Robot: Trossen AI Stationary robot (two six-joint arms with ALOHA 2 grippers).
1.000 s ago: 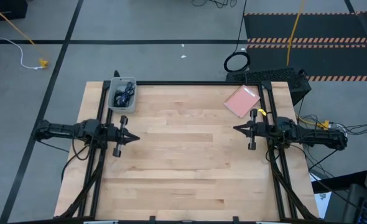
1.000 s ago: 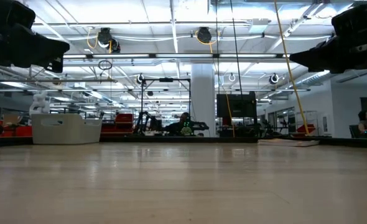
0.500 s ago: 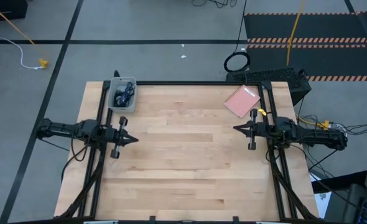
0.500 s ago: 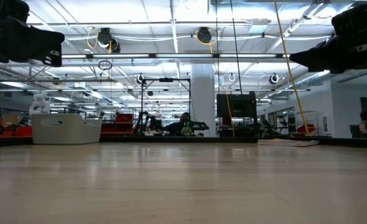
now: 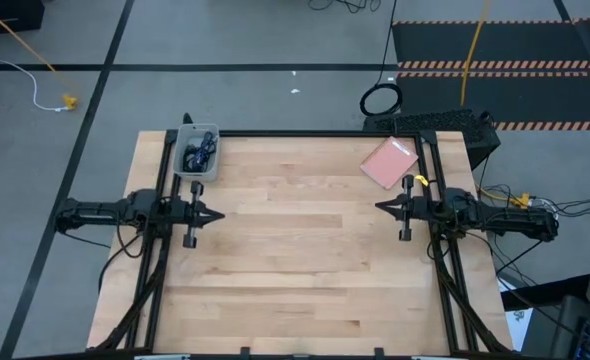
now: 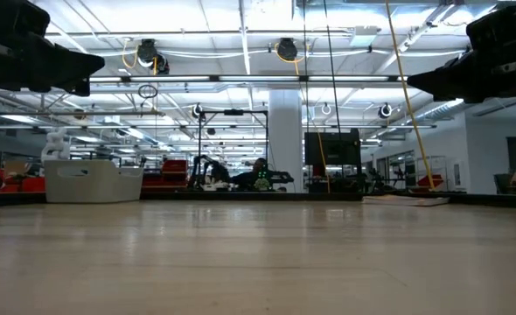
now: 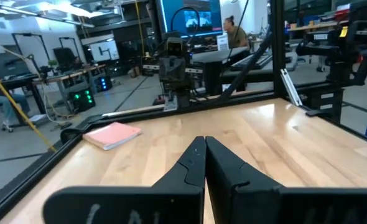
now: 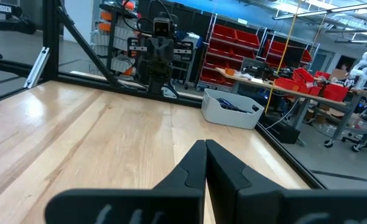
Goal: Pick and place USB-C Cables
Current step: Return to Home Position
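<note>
The USB-C cables (image 5: 197,153) lie as dark coils with some blue inside a small white bin (image 5: 197,150) at the table's far left corner. The right wrist view shows them just above the bin's rim (image 8: 232,104). My left gripper (image 5: 218,214) hangs shut above the left side of the table, a little nearer than the bin; its fingers meet in the left wrist view (image 7: 203,140). My right gripper (image 5: 379,207) hangs shut above the right side (image 8: 204,144). Both point toward the table's middle and hold nothing.
A pink flat square (image 5: 388,162) lies near the far right corner, also seen in the left wrist view (image 7: 112,134). Bare wood spans the table between the two grippers. Black frame rails run along the table's left, right and far edges. The white bin (image 6: 92,182) stands at the far left.
My left gripper has shifted a little toward the table's far edge, staying shut. The right arm and the bin with the cables have kept still.
</note>
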